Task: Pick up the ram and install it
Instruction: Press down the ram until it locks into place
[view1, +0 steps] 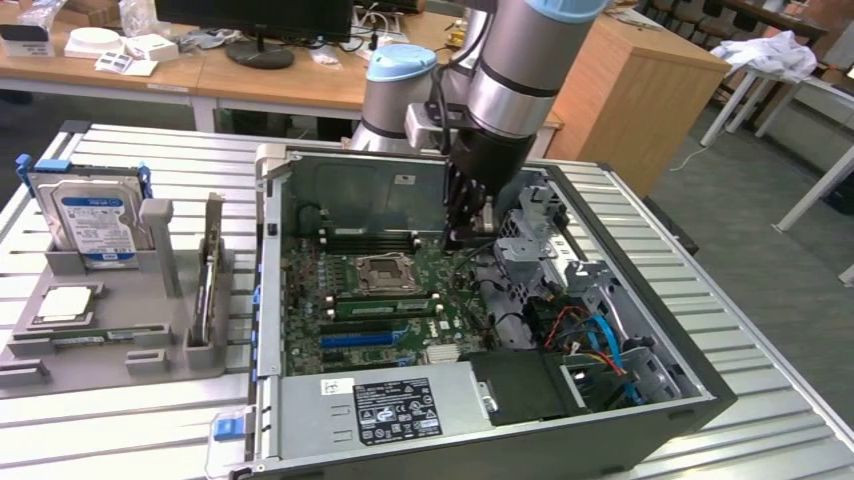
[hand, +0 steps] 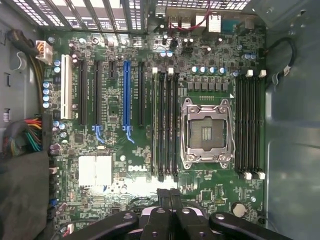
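Green, long and thin, the ram stick is seen standing among the black memory slots beside the silver processor socket; the jaws are held together, empty, above their end, likely as a blunt pusher.

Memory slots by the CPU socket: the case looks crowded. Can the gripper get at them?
Probably yes: the gripper hangs inside the open case, and nothing covers the memory slots.
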